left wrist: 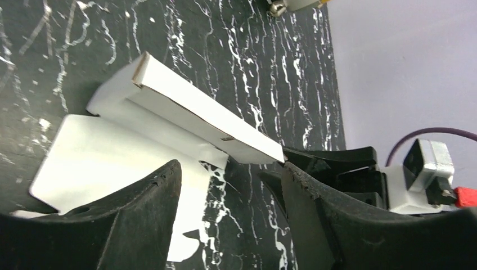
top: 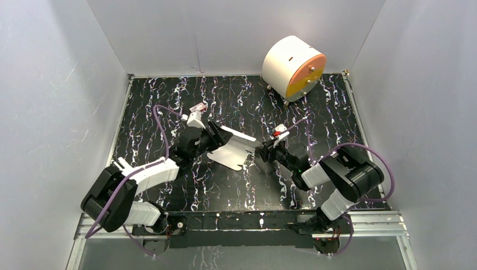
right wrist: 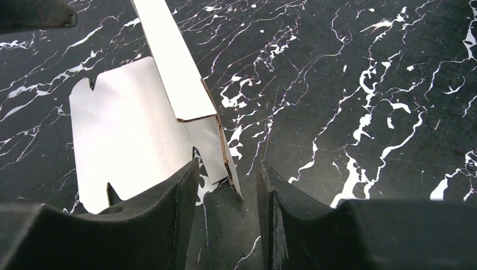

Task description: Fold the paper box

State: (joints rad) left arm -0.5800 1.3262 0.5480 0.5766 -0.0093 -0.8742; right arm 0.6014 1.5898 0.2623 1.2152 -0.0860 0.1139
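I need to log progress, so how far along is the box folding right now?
Early stage. Done: one long wall of the box is folded up. In hand: the left claw and the right claw stand open at opposite ends, and the right one has the wall's end corner between its fingers, unclamped. Left: the big panel lies flat, its notched edges unfolded and nothing closed into a box.

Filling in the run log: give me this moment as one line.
paper box: partly folded, on table | left gripper: open, at box | right gripper: open, box corner between jaws
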